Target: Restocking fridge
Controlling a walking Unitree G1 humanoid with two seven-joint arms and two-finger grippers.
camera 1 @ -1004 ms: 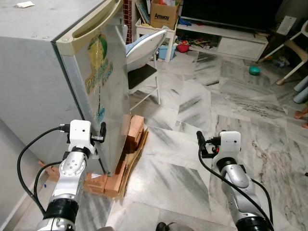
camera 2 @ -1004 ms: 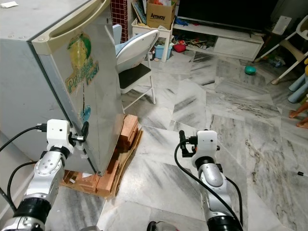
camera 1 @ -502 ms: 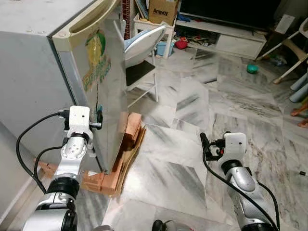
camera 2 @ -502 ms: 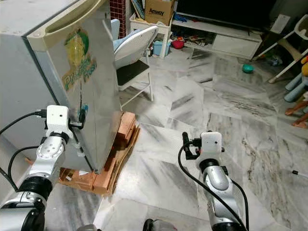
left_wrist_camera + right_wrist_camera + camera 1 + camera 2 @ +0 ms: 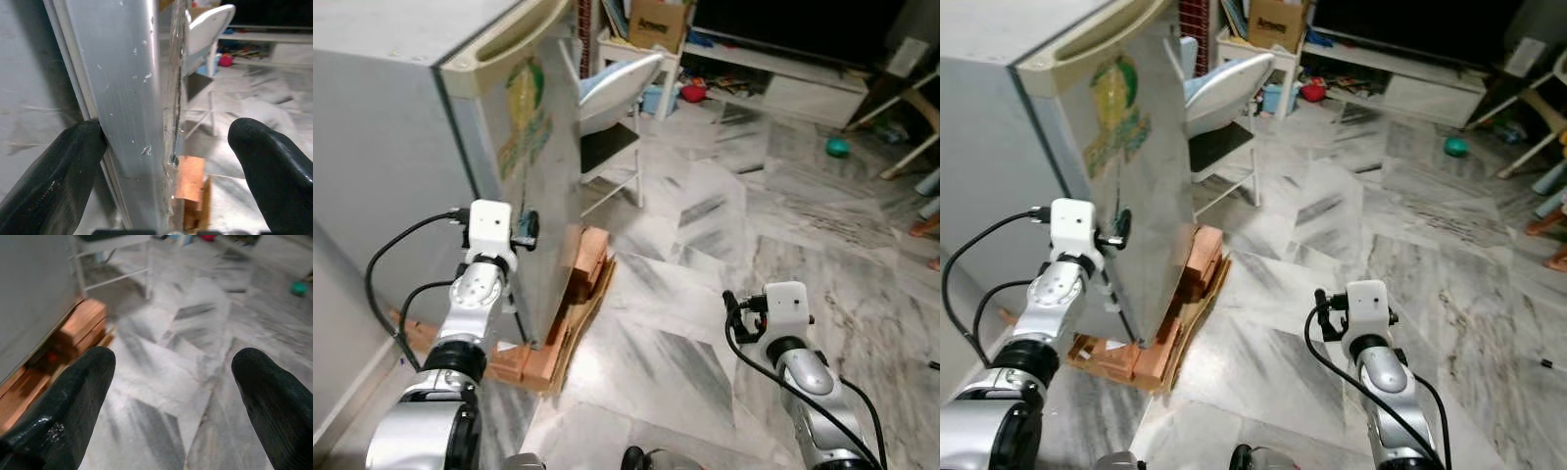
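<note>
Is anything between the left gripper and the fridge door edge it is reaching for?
Nothing visible. The left gripper is open and already straddles the fridge door edge, one finger touching it.

Head eyes look down at the fridge (image 5: 460,137); wrist cameras sit close, sharing its brick base (image 5: 73,328).

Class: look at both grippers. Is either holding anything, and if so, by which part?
The left gripper is open astride the fridge door's edge, one finger touching it, not clamped. The right gripper is open over the floor, holding nothing.
</note>
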